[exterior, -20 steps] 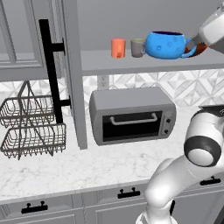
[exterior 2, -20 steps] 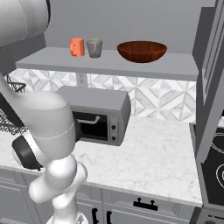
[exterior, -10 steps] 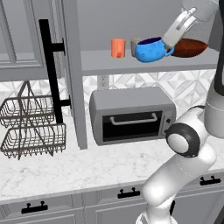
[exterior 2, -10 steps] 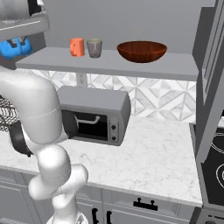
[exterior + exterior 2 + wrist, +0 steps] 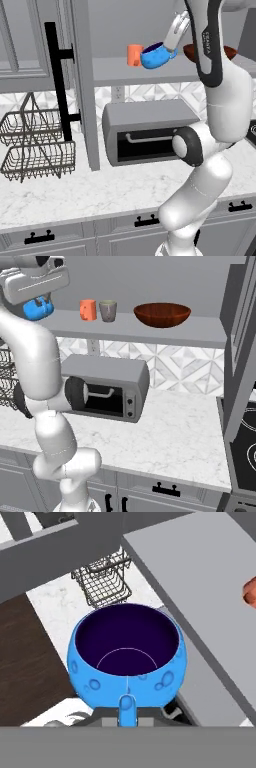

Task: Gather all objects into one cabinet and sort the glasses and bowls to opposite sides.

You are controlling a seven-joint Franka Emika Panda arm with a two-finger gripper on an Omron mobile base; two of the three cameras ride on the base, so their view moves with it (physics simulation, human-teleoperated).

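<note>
The end effector (image 5: 167, 47), top centre of frame, grips the blue bowl (image 5: 156, 56) aloft; next, set it beside the red-brown bowl (image 5: 162, 314).

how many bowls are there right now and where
2: the blue bowl is held in the gripper off the shelf's left end; the red-brown bowl sits toward the shelf's right.

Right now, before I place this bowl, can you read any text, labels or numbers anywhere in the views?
Arm: a small vertical pale marking on the dark panel, too small and blurred to read.
Microwave: controls at its right edge, no legible figures.
Blue bowl, orange cup, grey mug, red-brown bowl: no text.
</note>
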